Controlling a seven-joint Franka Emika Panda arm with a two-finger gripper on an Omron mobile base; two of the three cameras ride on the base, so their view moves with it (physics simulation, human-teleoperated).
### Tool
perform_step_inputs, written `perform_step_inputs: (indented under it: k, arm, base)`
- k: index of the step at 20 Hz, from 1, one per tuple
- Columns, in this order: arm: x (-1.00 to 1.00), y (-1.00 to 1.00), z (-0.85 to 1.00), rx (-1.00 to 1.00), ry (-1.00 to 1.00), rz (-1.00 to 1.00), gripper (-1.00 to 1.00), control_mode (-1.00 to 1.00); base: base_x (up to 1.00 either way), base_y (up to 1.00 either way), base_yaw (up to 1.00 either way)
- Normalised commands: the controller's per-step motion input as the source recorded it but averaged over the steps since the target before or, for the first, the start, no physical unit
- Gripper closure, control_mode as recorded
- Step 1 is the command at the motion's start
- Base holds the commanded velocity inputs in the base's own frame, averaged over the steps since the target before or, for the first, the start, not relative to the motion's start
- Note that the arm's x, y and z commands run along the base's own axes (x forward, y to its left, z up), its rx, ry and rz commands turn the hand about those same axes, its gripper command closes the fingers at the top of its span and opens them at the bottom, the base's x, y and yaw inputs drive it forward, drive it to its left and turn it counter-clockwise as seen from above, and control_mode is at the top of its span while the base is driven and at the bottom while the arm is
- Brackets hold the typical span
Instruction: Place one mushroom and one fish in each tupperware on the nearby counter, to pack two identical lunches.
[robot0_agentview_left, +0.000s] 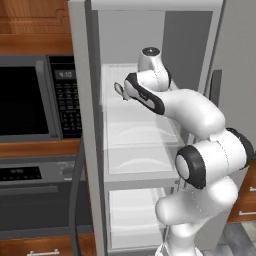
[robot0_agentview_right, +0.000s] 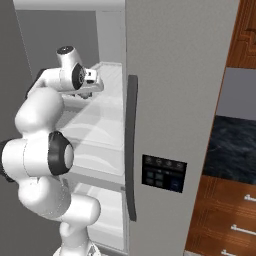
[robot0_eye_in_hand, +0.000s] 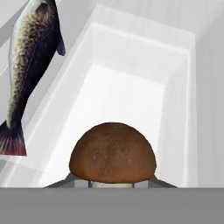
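Jaws pinching mushroom (robot0_eye_in_hand: 112, 152) at stem, inside fridge (robot0_agentview_left: 150, 40) shelf. Fish (robot0_eye_in_hand: 27, 72) close beside. Advise: lift straight, keep grip firm, clear shelf edge before withdrawing.

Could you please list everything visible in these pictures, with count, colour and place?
mushroom: one, red-brown cap, between the gripper's fingertips, inside the fridge.
fish: one, dark grey, beside the mushroom on the fridge shelf.
fridge: one, grey, door open, white shelves.
microwave: one, black, left of the fridge.
oven: one, dark, below the microwave.
counter: one, black marble, right of the fridge above wooden drawers.
gripper: one, shut on the mushroom.
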Motion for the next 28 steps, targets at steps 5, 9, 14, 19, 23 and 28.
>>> perform_step_inputs:
  k: [5,9,14,19,23,28]
  arm:
    - [-1.00,-0.41,0.08,0.15,-0.15,-0.02,1.00,-1.00]
    - [-1.00,-0.36,0.12,0.13,-0.09,-0.01,1.00,-1.00]
    - [-1.00,-0.06,0.00,0.03,0.01,0.00,1.00,-1.00]
    - [-1.00,0.00,0.04,0.00,0.07,0.00,1.00,-1.00]
    - [-0.25,0.00,0.00,0.00,0.03,0.00,1.00,1.00]
    - [0.00,0.00,0.00,0.00,0.00,0.00,1.00,1.00]
  base:
    - [0.00,0.00,0.00]
    - [0.00,0.00,0.00]
    - [0.00,0.00,0.00]
    - [0.00,0.00,0.00]
    - [-0.75,-0.03,0.00]
    - [-1.00,-0.67,-0.09]
